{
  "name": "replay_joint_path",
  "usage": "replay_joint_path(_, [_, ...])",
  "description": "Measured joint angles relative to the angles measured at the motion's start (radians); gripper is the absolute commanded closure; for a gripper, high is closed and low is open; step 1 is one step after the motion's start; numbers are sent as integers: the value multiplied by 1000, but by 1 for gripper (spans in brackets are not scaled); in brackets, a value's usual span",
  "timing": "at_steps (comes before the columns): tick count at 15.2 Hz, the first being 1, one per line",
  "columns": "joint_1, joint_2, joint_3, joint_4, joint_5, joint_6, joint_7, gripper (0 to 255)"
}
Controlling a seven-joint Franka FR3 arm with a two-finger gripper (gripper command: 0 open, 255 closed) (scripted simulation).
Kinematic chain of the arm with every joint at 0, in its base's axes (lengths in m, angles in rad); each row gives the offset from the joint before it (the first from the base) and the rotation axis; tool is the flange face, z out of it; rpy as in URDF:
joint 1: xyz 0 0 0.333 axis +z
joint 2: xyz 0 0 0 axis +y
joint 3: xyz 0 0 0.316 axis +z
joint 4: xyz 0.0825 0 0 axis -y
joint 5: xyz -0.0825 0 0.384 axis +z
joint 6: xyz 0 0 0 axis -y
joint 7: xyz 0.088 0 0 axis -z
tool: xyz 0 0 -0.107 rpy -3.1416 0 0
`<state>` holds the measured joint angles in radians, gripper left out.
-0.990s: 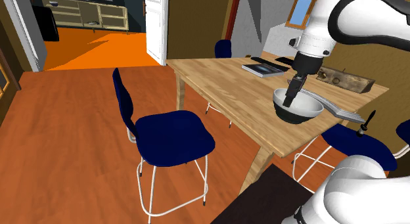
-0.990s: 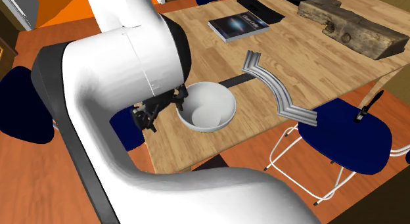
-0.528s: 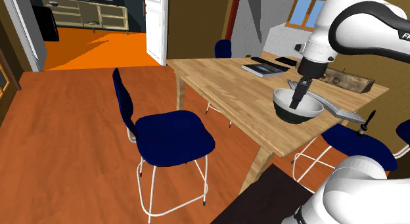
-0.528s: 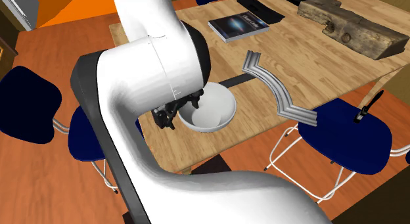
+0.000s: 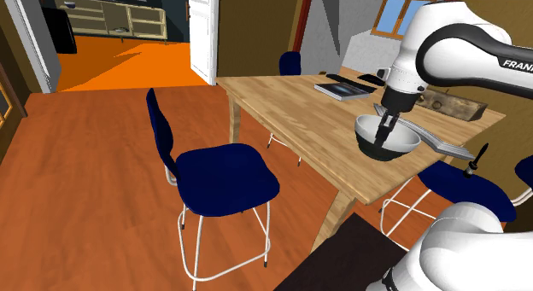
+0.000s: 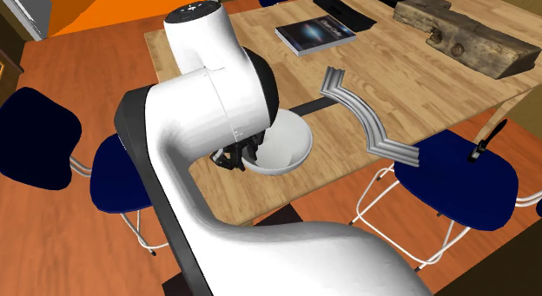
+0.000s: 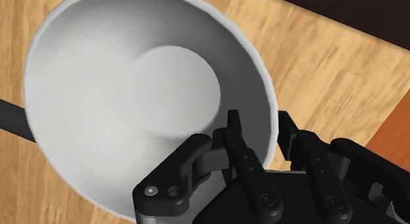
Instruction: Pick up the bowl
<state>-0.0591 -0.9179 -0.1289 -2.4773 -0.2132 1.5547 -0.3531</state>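
One wooden table bearing, near its stand-side edge, one round white bowl, upright, mouth upward, without a long axis, its rim between the two parted fingers, one inside, one outside, of one black gripper.
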Motion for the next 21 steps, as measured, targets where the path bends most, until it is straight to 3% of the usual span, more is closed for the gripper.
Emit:
replay_joint_path(10, [2,2,8,10,6,-19,4,255])
replay_joint_path(21, [2,5,21,188,19,-137,-12,255])
